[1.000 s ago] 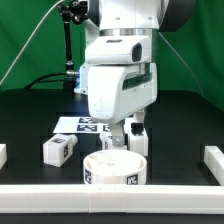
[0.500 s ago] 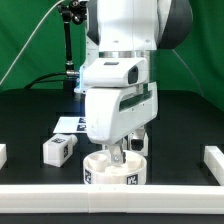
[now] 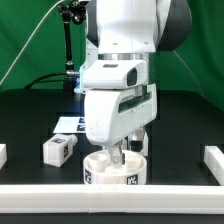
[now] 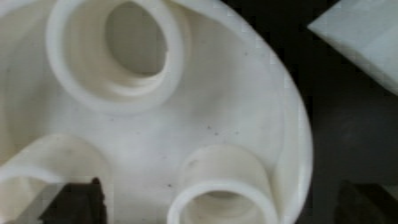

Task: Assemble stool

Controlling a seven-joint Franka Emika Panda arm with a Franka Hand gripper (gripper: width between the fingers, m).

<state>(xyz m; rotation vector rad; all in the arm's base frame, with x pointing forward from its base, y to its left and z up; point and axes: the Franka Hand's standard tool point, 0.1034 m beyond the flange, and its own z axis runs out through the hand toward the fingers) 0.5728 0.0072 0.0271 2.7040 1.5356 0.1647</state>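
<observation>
White plastic fills the wrist view: the round seat lies on the black desk, its sockets facing up. Our hand hangs low over it, fingers wide apart and gripping nothing. One tip is over the disc; the other seems just outside its rim. We judge a rim grasp is in hand: lower squarely, close gently, and avoid shoving the seat toward the loose leg.

Green backdrop behind black table.
</observation>
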